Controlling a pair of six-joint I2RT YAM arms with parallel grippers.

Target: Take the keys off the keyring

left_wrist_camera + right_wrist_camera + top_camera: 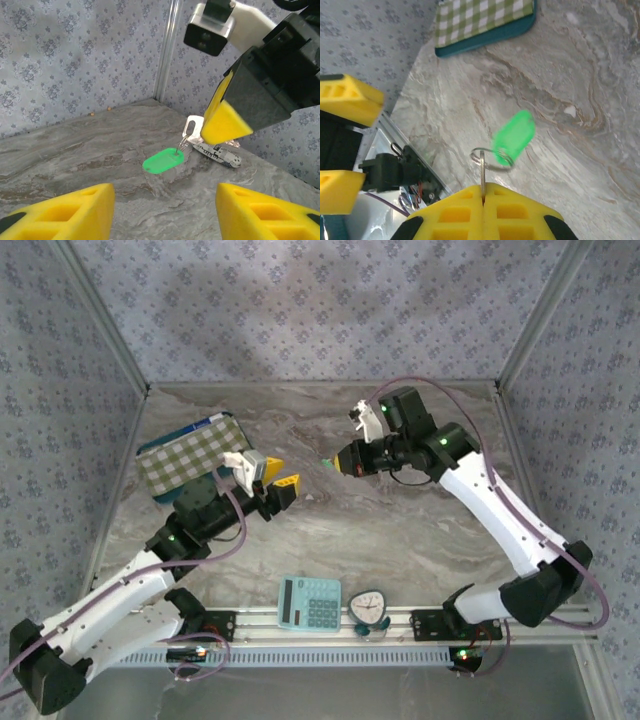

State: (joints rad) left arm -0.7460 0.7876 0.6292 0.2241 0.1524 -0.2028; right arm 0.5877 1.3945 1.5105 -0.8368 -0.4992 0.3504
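My right gripper (338, 462) is shut on a silver key (482, 172), whose blade stands edge-on between the yellow pads. From the key's head hangs a wire keyring (492, 156) carrying a green plastic tag (515, 136), which dangles above the marble table. In the left wrist view the key (192, 125), ring (184, 143) and tag (163, 160) hang from the right gripper's yellow fingers (225, 120). My left gripper (280, 476) is open, just left of the tag and facing it, with nothing between its pads (75, 212).
A green-checked mat (190, 455) lies at the back left. A blue calculator (309, 602) and a small round timer (368, 608) sit at the near edge. A small black-and-white printed object (217, 152) lies on the table under the right gripper.
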